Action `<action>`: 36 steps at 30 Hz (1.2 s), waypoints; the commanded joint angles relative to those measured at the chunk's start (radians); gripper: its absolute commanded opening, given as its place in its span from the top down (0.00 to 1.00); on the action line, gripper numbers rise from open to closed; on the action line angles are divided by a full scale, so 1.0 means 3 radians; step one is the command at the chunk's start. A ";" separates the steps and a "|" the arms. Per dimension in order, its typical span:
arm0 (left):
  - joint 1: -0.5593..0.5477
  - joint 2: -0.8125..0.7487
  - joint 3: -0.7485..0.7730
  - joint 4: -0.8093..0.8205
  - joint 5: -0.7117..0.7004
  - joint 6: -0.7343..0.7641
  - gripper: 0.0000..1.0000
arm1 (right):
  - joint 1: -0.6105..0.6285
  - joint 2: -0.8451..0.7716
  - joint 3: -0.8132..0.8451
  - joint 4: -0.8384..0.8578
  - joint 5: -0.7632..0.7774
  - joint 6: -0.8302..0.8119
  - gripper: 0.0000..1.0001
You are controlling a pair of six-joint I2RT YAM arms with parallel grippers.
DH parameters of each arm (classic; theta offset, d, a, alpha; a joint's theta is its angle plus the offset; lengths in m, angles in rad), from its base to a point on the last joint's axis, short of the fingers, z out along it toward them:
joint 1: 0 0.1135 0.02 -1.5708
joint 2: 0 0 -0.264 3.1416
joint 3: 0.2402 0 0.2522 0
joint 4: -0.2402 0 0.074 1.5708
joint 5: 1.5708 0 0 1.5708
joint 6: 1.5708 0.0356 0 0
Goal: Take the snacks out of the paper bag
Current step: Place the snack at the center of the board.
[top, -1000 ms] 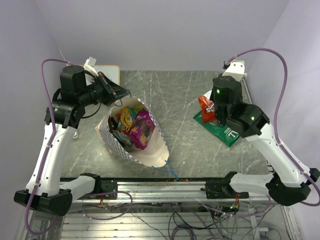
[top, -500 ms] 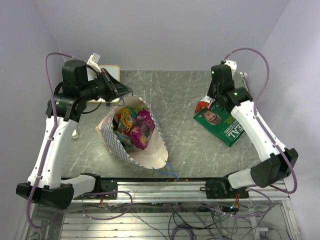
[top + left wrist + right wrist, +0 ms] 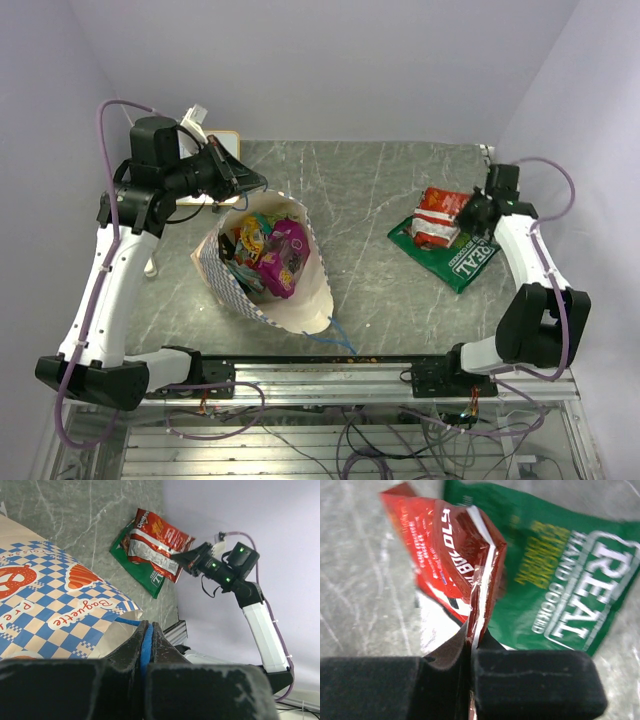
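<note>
Paper bag (image 3: pixel 300 300) sits left of centre on the surface (image 3: pixel 370 200), mouth open upward and not emptied: purple packet (image 3: pixel 283 255) and several smaller packets lie inside. To the right, well apart from it, green chip bag (image 3: pixel 462 262) lies flat. Orange-red packet (image 3: pixel 437 215) is over its far end; resting or just clear, cannot tell. Right tool (image 3: pixel 470 213) is clamped on that packet's edge seam. Left tool (image 3: pixel 240 183) is pinched shut on the paper bag's blue cord handle, with the strip (image 3: pixel 145 647) between the jaws. Judged step: depositing one removed snack. Next move calls for opening the right tool, then reaching back into the bag mouth while the left holds the handle.
</note>
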State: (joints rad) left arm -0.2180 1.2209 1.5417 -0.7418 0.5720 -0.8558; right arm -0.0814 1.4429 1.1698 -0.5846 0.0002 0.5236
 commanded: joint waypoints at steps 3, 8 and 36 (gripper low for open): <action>-0.0015 0.0004 0.0078 0.0138 0.0203 0.0034 0.93 | -0.0613 -0.0152 -0.0474 0.0008 -0.0399 -0.0118 1.00; -0.0015 0.0001 0.0092 0.0112 0.0218 0.0060 0.93 | -0.0930 -0.0167 -0.0694 -0.0104 -0.0260 -0.0324 1.00; -0.0015 -0.0314 -0.0140 0.0068 0.0183 -0.0025 0.93 | -0.0979 0.0021 -0.0795 0.0005 0.0006 -0.0378 0.36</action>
State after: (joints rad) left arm -0.2180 1.1690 1.5089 -0.7532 0.5922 -0.8455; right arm -0.3676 1.5169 0.9405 -0.4900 -0.1520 0.3946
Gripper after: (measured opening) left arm 0.072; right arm 0.515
